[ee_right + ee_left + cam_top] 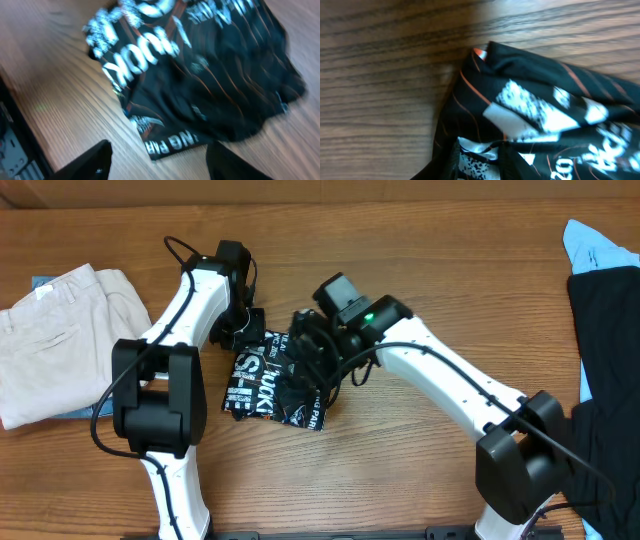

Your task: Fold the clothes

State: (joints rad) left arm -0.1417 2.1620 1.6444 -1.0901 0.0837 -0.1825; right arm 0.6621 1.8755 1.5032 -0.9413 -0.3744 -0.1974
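The clothes (268, 388) are a black garment with thin orange lines and white lettering, lying bunched and partly folded at the table's middle. It also shows in the left wrist view (535, 95) and the right wrist view (200, 75). My left gripper (243, 332) is at its far left corner, and in the left wrist view the left gripper (477, 167) is partly open over a fold of the cloth. My right gripper (315, 358) hovers over the garment's right part. In the right wrist view the right gripper (160, 162) is open and empty over the garment's lettered edge.
Beige trousers (60, 340) lie at the left edge of the wooden table (420, 480). A black cloth (605, 350) and a light-blue cloth (600, 245) lie at the right edge.
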